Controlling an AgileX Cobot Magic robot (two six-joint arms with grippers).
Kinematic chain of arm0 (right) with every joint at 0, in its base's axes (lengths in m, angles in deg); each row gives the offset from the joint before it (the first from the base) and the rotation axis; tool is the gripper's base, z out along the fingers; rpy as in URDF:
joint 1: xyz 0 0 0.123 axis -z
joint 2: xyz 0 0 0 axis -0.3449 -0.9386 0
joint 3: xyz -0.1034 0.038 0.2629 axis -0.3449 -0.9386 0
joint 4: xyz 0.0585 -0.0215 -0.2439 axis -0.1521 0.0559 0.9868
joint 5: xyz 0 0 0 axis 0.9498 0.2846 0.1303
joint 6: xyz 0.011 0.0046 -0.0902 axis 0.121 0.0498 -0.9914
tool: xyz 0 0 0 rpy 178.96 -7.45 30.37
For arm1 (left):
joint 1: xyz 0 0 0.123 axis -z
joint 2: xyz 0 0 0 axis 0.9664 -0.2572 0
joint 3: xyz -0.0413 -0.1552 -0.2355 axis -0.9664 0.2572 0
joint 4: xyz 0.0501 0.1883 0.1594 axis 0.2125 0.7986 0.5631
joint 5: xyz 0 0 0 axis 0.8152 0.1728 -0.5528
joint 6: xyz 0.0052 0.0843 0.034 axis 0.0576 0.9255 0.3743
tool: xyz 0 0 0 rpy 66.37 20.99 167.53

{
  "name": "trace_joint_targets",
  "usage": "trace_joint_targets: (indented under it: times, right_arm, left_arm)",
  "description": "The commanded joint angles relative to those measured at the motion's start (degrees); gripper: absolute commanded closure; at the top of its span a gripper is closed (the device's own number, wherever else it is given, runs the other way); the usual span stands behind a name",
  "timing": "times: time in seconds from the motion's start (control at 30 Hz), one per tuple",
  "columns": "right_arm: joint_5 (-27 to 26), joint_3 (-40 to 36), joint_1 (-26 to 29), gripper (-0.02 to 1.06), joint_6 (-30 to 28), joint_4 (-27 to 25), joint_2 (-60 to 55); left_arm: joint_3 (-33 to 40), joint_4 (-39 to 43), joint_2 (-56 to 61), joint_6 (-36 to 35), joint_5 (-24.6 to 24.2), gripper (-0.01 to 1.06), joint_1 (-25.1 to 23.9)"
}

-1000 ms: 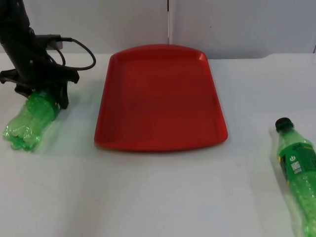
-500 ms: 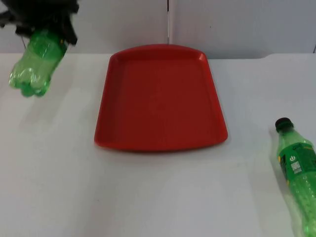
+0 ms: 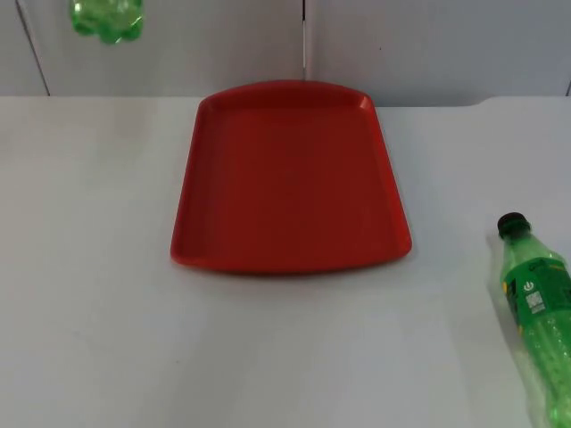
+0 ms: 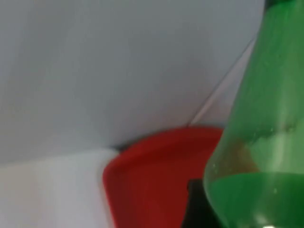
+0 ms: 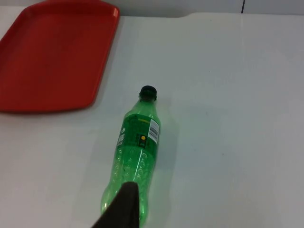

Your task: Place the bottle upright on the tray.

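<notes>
The bottle (image 3: pixel 107 20) hung in the air beside the tray's (image 3: pixel 290 259) far left corner, apparently carried by the left tool, whose grip I cannot tell. Next: carry it over the tray, lower it upright. The right tool waited above a second bottle (image 5: pixel 135 152) lying on the worktop (image 3: pixel 134 339).

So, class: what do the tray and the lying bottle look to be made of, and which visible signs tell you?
Tray: probably moulded plastic, uniform red with a soft sheen, rounded corners and a raised rim. Lying bottle: likely clear green plastic, since light passes through it; it has a ribbed body, a printed label and a black cap.
</notes>
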Motion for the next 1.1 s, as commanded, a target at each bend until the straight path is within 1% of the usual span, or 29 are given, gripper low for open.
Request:
trace_joint_targets:
  times: [0.0, 0.03, 0.07, 0.17, 0.23, 0.27, 0.33, 0.37, 0.4, 0.43, 0.47, 0.57, 0.6, 0.63, 0.7, 0.77, 0.87, 0.93, 0.97, 1.07]
  right_arm:
    - [-0.22, -0.12, 0.5, 0.0, 0.08, 0.0, 0.2]
    - [-0.22, -0.12, 0.5, 0.0, 0.08, 0.0, 0.2]
    - [-0.22, -0.12, 0.5, 0.0, 0.08, 0.0, 0.2]
    - [-0.22, -0.12, 0.5, 0.0, 0.08, 0.0, 0.2]
    - [-0.22, -0.12, 0.5, 0.0, 0.08, 0.0, 0.2]
    - [-0.22, -0.12, 0.5, 0.0, 0.08, 0.0, 0.2]
    - [-0.22, -0.12, 0.5, 0.0, 0.08, 0.0, 0.2]
    - [-0.22, -0.12, 0.5, 0.0, 0.08, 0.0, 0.2]
    - [-0.22, -0.12, 0.5, 0.0, 0.08, 0.0, 0.2]
    - [-0.22, -0.12, 0.5, 0.0, 0.08, 0.0, 0.2]
    - [-0.22, -0.12, 0.5, 0.0, 0.08, 0.0, 0.2]
    - [-0.22, -0.12, 0.5, 0.0, 0.08, 0.0, 0.2]
    - [-0.22, -0.12, 0.5, 0.0, 0.08, 0.0, 0.2]
    - [-0.22, -0.12, 0.5, 0.0, 0.08, 0.0, 0.2]
    - [-0.22, -0.12, 0.5, 0.0, 0.08, 0.0, 0.2]
    - [-0.22, -0.12, 0.5, 0.0, 0.08, 0.0, 0.2]
    - [-0.22, -0.12, 0.5, 0.0, -0.03, 0.0, 0.2]
    - [-0.22, -0.12, 0.5, 0.0, -0.03, 0.0, 0.2]
    - [-0.22, -0.12, 0.5, 0.0, -0.03, 0.0, 0.2]
    - [-0.22, -0.12, 0.5, 0.0, -0.03, 0.0, 0.2]
  left_arm:
    - [-0.03, -1.46, 0.96, 0.16, 5.3, 1.05, 2.18]
    - [-0.03, -0.63, 0.96, 0.16, 7.4, 1.05, 3.43]
    - [-0.03, -0.63, 0.96, 0.16, 7.4, 1.05, 3.43]
    - [-0.03, 3.81, 0.96, -1.21, 16.25, 1.05, 7.62]
    - [-0.03, 9.08, 0.96, -4.6, 22.2, 1.05, 10.45]
    - [-0.03, 9.08, 0.96, -4.6, 22.2, 1.05, 10.45]
    - [-0.03, 16.54, 0.7, -11.56, 28.41, 1.05, 13.11]
    - [0.1, 21.71, 0.43, -17.53, 31.94, 1.05, 14.4]
    - [0.1, 25.65, 0.33, -22.16, 34.16, 1.05, 15.19]
    - [0.1, 25.65, 0.33, -22.16, 34.16, 1.05, 15.19]
    - [0.1, 27.48, 0.07, -24.1, 35.14, 1.05, 15.51]
    - [0.1, 35.91, -0.92, -33.74, 38.67, 1.05, 16.73]
    - [0.1, 35.91, -0.92, -33.74, 38.67, 1.05, 16.73]
    - [0.1, 38.09, -1.53, -37.51, 39.96, 1.05, 16.86]
    - [0.1, 38.47, -2.74, -40.24, 41.66, 1.05, 16.86]
    - [0.1, 38.47, -3.74, -40.67, 43.48, 1.05, 16.57]
    - [0.1, 38.65, -4.34, -39.87, 44.34, 1.05, 16.57]
    - [0.1, 40.49, -5.08, -36.39, 44.34, 1.05, 16.85]
    - [0.1, 40.49, -5.08, -36.39, 44.34, 1.05, 16.85]
    - [0.1, 44.26, -7.39, -28.37, 46.77, 1.05, 17.91]
